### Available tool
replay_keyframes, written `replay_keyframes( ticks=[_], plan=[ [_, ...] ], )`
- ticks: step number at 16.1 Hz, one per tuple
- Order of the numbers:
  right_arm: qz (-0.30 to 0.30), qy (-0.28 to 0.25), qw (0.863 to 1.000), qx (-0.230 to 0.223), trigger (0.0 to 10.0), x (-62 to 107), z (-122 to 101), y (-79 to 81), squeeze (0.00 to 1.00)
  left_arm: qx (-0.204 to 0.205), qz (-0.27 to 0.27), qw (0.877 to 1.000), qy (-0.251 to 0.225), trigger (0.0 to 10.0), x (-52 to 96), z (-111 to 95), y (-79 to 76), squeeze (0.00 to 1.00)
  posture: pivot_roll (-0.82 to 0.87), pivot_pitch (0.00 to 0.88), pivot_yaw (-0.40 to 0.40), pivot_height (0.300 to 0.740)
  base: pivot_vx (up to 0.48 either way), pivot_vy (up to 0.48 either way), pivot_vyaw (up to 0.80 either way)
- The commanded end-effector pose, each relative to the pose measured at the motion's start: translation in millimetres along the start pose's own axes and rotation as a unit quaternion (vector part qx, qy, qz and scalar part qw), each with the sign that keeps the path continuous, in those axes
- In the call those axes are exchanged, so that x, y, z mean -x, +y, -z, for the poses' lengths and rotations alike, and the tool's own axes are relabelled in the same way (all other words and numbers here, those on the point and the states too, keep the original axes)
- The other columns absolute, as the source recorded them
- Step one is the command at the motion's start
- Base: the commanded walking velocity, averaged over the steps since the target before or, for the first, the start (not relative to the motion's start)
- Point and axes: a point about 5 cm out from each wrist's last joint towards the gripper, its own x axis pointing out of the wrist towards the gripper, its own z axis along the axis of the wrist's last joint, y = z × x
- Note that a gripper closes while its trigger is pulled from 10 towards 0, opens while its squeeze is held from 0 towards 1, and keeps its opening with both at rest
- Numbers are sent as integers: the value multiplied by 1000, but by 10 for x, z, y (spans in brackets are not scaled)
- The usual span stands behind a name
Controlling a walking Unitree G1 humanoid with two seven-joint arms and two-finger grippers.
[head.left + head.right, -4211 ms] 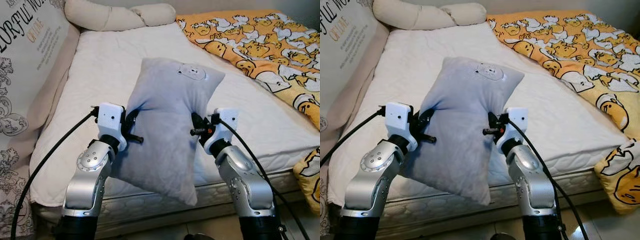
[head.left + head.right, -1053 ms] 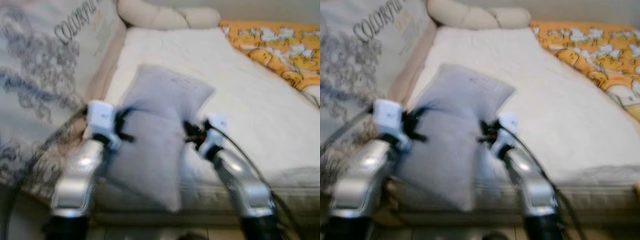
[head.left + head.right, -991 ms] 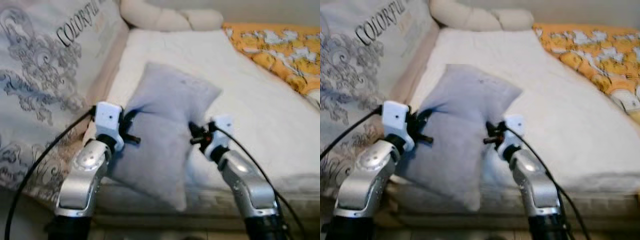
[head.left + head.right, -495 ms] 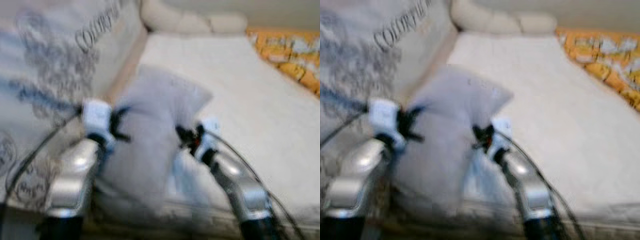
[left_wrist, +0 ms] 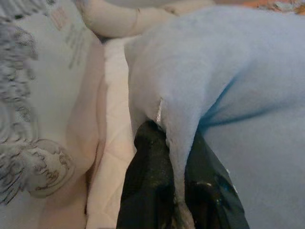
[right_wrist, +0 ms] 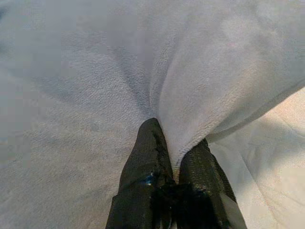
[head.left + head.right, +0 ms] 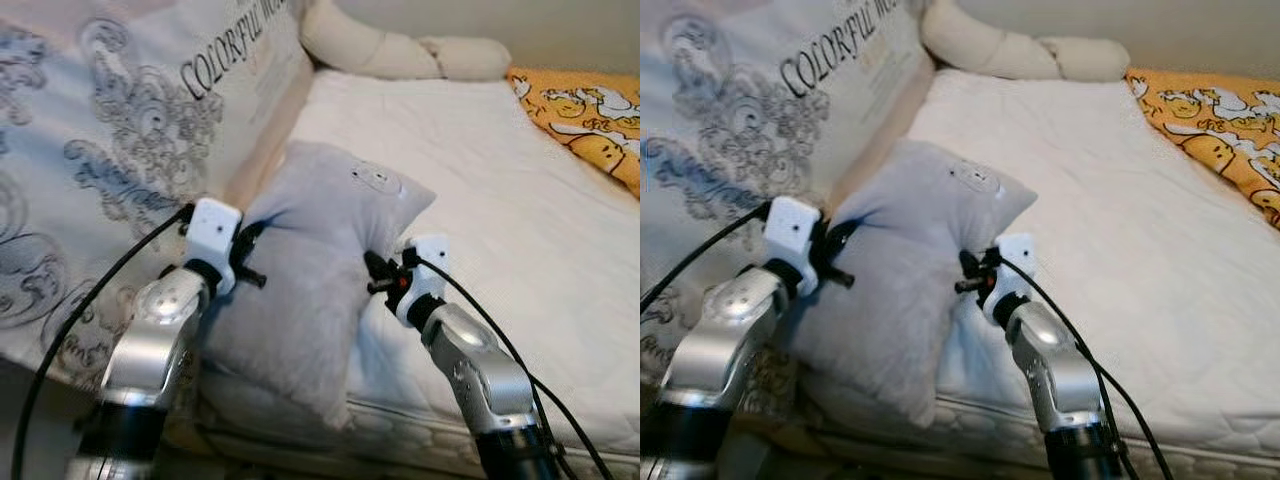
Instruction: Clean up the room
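Above the mattress point(image 7: 520, 200), both tools pinch the grey pillow point(image 7: 300, 270).

Soft, even light (slight blur)

- Your left gripper point(image 7: 252, 262) is raised forward at the end of a bent silver arm, fingers point(image 5: 150, 176) pinched together on fabric.
- Your right gripper point(image 7: 378, 276) mirrors it, fingers point(image 6: 147, 162) likewise clamped.

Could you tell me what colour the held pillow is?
Pale grey-blue pillow, clearest in the left eye view.
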Motion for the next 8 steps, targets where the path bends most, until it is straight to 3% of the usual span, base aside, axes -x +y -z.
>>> replay_keyframes(
  ticks=[1, 2, 3, 5, 8],
  plan=[
    [26, -16, 1000, 9, 10000, -36, -77, -109, 0, -26, 1, 999, -23, 10000, -84, -124, 69, 0, -19, 0, -1, 740, 0, 0, 0],
    [24, -16, 1000, 1, 10000, -92, -80, -129, 0, -31, 0, 999, -23, 10000, -149, -140, 105, 0, -27, 0, 9, 740, 0, 0, 0],
    [25, -11, 1000, -3, 10000, -173, -72, -161, 1000, -32, -8, 999, -22, 10000, -234, -165, 159, 0, -36, 0, 20, 740, 0, 0, 0],
    [21, 17, 1000, -3, 10000, -383, -20, -242, 1000, -32, -41, 998, -26, 10000, -479, -272, 310, 0, -48, 0, 37, 740, 0, 0, 0],
    [42, 30, 999, 15, 10000, -446, -23, -359, 1000, -33, -76, 996, -24, 10000, -617, -345, 413, 0, -55, 0, 40, 740, 0, 0, 0]
  ],
)
